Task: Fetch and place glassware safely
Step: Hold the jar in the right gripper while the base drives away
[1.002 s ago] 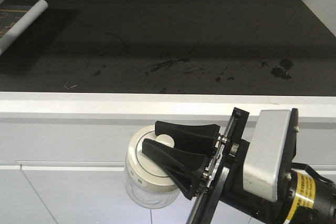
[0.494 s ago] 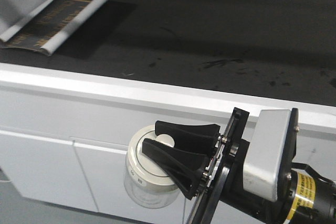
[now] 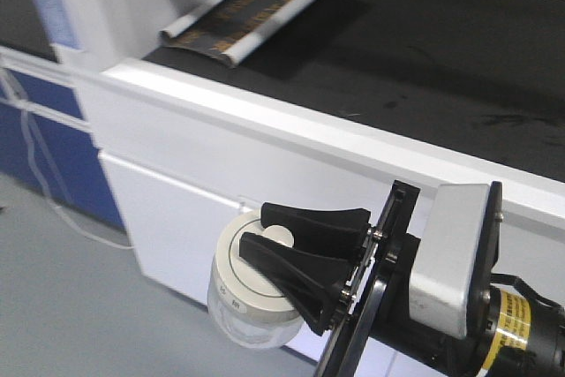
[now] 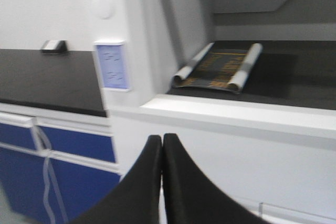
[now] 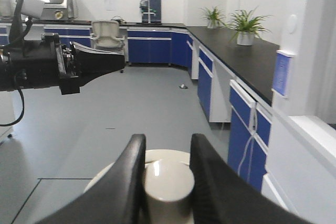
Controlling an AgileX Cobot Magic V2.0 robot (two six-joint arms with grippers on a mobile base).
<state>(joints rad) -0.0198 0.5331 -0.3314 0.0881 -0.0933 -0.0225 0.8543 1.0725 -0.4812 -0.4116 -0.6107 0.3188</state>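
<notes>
Below the counter's white front edge, out in front of a white cabinet door, the jar hangs in the air from the right gripper. Its jaws are closed down to a narrow gap around the knob at the centre of the cream lid. One black finger sits on each side of the knob, touching it. The right wrist view shows the same pinch, with the lid spreading out under the fingers. The jar is upright, its clear glass body below the lid, and small dark marks show on the lid's rim.

The left gripper has its jaws pressed fully together with nothing between them, and it faces the counter's left end.

On the dark counter top, near that left end, lies a partly unrolled sheet with both ends curled into white rolls, well apart from the jar. Left of the counter stand blue cabinets, and grey floor lies below.
</notes>
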